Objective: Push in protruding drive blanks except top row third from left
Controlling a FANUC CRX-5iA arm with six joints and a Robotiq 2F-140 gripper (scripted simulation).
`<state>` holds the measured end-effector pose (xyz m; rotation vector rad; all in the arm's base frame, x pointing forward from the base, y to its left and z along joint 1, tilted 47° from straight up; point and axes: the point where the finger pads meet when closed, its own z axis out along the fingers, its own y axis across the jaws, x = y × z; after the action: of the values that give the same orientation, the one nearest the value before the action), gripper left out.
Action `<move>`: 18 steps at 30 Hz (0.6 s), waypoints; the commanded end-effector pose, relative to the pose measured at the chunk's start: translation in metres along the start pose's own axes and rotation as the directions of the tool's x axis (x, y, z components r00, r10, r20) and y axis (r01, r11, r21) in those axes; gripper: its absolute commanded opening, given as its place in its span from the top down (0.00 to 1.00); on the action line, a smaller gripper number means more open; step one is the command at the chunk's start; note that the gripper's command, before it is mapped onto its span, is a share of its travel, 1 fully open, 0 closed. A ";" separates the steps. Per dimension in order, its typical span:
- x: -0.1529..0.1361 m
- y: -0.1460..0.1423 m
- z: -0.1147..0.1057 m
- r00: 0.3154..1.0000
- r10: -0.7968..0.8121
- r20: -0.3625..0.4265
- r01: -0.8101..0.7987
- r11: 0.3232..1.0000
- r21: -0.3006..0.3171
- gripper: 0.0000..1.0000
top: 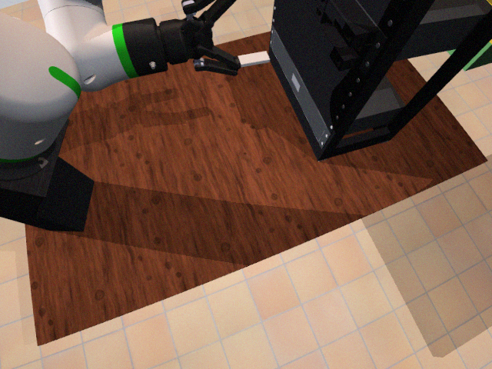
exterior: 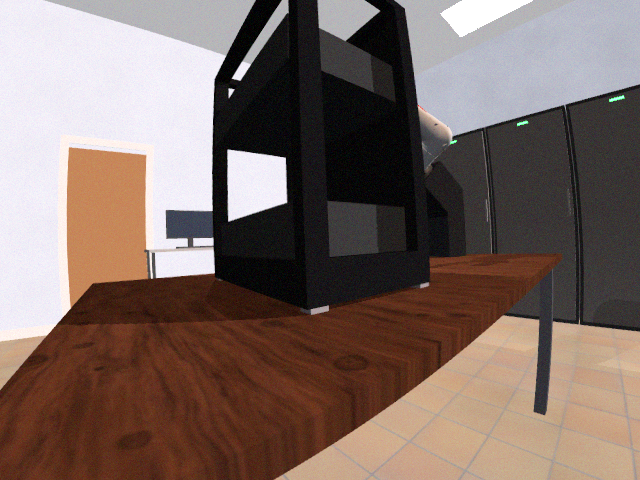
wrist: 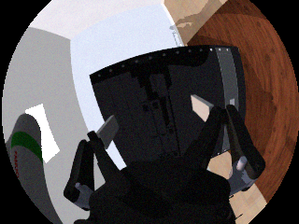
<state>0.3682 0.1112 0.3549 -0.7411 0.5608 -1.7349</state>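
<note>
The black rack [top: 359, 85] [exterior: 305, 170] stands on the far right of the wooden table [top: 191, 167] [exterior: 217, 372]. The storage chassis's dark front [top: 301, 93] [wrist: 134, 103] faces my arm. The pale piece by that front is my gripper's own fingertip. My gripper [top: 229, 38] [wrist: 153, 112] is open and empty, level with the front and close to it. That fingertip is close to the front; I cannot tell if they touch. In the wrist view the pale piece is the right finger's tip. The drive blanks are too dark to make out. The exterior view shows only the rack's back.
The robot's base [top: 28, 131] stands at the table's left edge. Tiled floor [top: 317, 310] lies beyond the table's edges. Dark cabinets [exterior: 563, 206] line the wall behind, and a door [exterior: 105, 222] is at the far left.
</note>
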 end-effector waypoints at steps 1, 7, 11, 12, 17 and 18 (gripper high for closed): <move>0.000 -0.001 0.000 1.000 0.000 0.006 0.000 1.000 0.003 0.00; 0.000 -0.001 0.000 1.000 0.001 0.012 -0.001 1.000 0.006 0.00; 0.000 -0.002 0.000 1.000 0.001 0.018 -0.001 1.000 0.009 0.00; 0.000 -0.002 0.000 1.000 0.001 0.019 -0.002 1.000 0.009 0.00; 0.000 -0.003 0.000 1.000 0.002 0.024 -0.002 1.000 0.012 0.00; 0.000 -0.003 0.000 1.000 0.002 0.025 -0.002 1.000 0.012 0.00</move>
<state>0.3668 0.1121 0.3566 -0.7515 0.5353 -1.7246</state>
